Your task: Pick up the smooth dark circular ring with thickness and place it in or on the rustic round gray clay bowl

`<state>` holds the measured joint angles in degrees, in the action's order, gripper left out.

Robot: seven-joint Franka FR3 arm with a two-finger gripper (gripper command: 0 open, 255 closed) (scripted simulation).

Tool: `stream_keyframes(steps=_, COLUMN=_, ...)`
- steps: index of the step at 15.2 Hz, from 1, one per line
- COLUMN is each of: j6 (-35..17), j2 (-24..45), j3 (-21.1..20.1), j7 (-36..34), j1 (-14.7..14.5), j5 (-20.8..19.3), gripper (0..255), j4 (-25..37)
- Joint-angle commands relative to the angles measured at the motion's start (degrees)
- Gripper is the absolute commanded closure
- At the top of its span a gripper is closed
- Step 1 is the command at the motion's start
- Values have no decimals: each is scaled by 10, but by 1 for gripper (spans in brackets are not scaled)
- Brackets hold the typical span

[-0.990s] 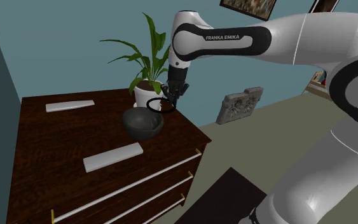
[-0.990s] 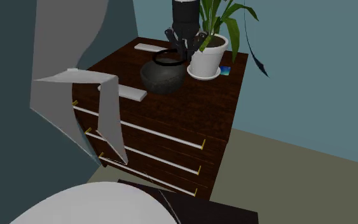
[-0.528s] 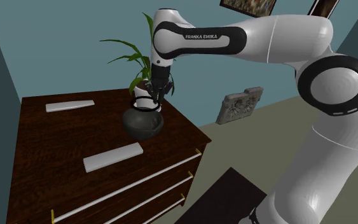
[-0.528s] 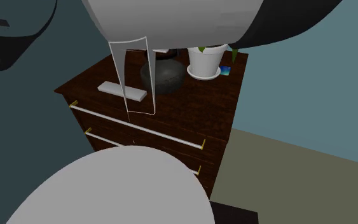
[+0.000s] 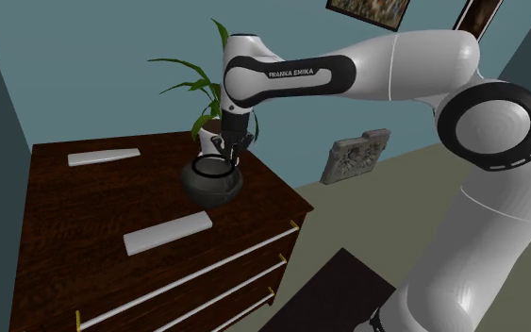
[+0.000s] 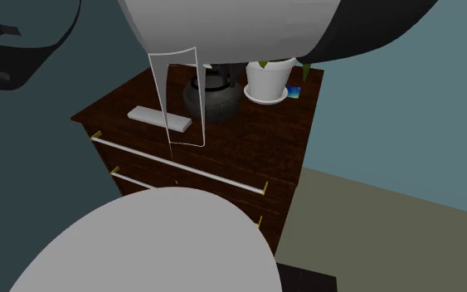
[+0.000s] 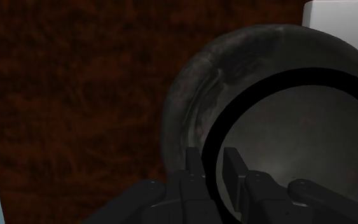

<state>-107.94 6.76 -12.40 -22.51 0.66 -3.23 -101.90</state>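
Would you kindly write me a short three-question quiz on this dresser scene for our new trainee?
1. True or false: the end effector is shut on the black ring.
2. The ring is held over: A) the dark gray bowl; B) a plate; C) a basket.
3. How many flat white bars lie on the dresser top?
Key: 1 true; 2 A; 3 two.
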Motion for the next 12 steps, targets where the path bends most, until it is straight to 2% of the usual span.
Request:
stream_keyframes(steps=1, j6=-16, j2=2, j3=1, j7=0, j1=1, j5=-1, gripper=255, j4=-14)
stream_keyframes(steps=4, j6=-36, j2=6, j3=1, j7=-1, j1=0, j5=-2, gripper=255, j4=-30)
stream_keyframes(steps=12, j6=-36, j2=6, j3=1, j7=-1, j1=0, j5=-2, gripper=255, j4=-30)
